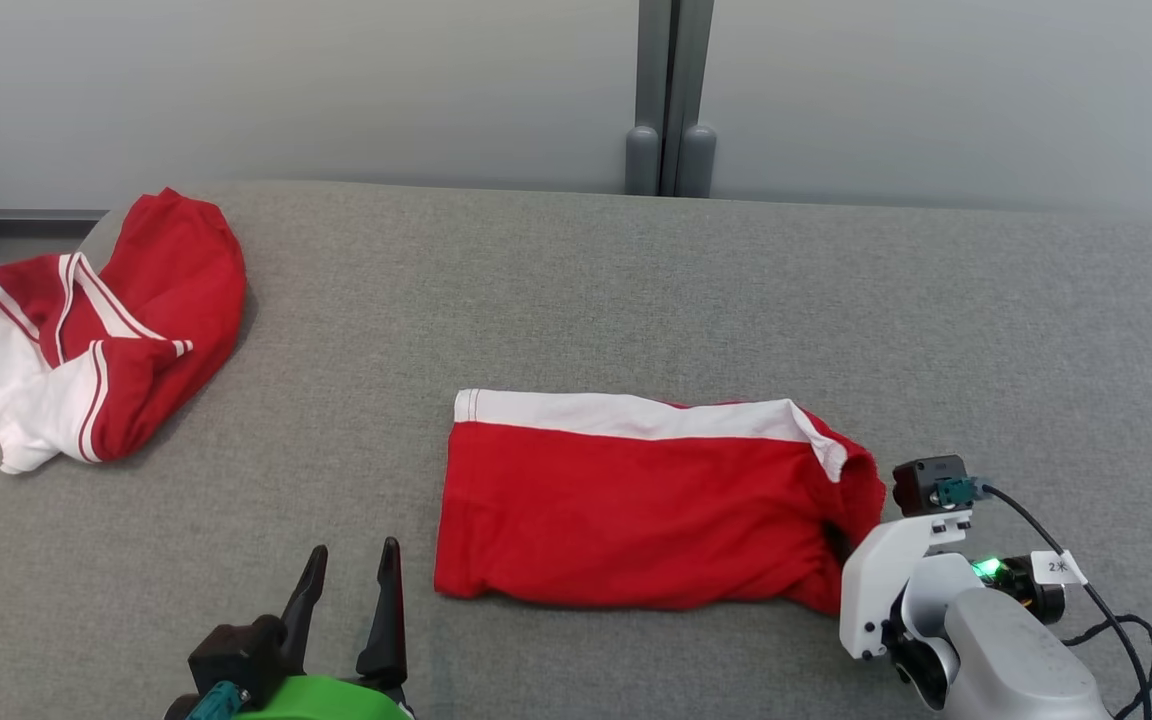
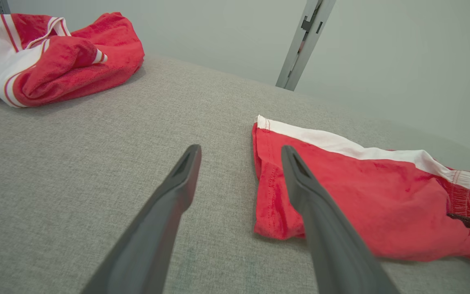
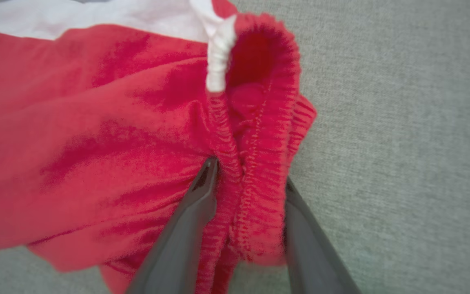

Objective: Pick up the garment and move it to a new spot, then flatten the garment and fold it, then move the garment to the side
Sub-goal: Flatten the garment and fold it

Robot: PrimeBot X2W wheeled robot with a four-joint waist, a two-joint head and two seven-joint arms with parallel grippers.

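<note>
The garment (image 1: 636, 510) is a pair of red shorts with a white side stripe, lying folded flat in the middle of the grey table (image 1: 636, 280). My right gripper (image 3: 249, 175) is at its right end, with one finger on each side of the bunched elastic waistband (image 3: 259, 163), which fills the gap between them. In the head view the right gripper (image 1: 841, 545) meets the garment's right edge, its fingertips hidden by cloth. My left gripper (image 1: 354, 552) stands open just left of the garment's near left corner (image 2: 276, 220), holding nothing.
A second red and white garment (image 1: 106, 330) lies crumpled at the table's far left edge. Bare grey table surface stretches behind and to the right of the folded shorts. A grey post (image 1: 671, 100) stands against the wall behind the table.
</note>
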